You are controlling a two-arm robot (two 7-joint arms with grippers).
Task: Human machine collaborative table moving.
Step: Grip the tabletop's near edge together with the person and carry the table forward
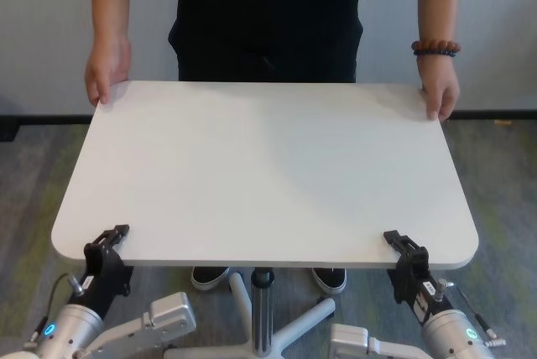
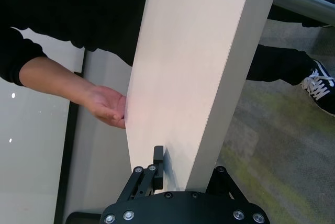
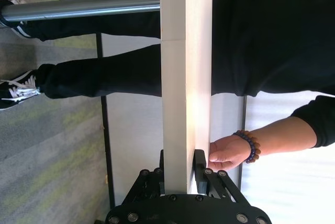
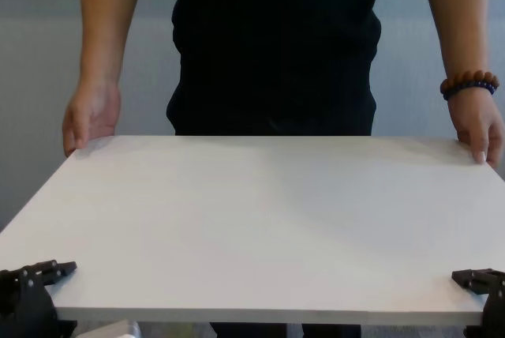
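Note:
The white table (image 1: pixel 260 166) stands between me and the human (image 1: pixel 268 15), on its grey pole (image 1: pixel 263 309). The human holds the two far corners, one hand (image 1: pixel 107 70) at the view's left, the other hand (image 1: pixel 439 95), with a bead bracelet (image 1: pixel 435 47), at the right. My left gripper (image 1: pixel 116 237) is shut on the near left edge, one finger above and one below the top, as the left wrist view (image 2: pixel 186 174) shows. My right gripper (image 1: pixel 394 241) is shut on the near right edge in the same way, as the right wrist view (image 3: pixel 180 169) shows.
The pedestal's star-shaped base legs (image 1: pixel 294 325) spread on the carpet under the table. The human's black-and-white shoes (image 1: pixel 210 275) stand beneath the far half. A grey wall (image 1: pixel 50 23) rises behind the human.

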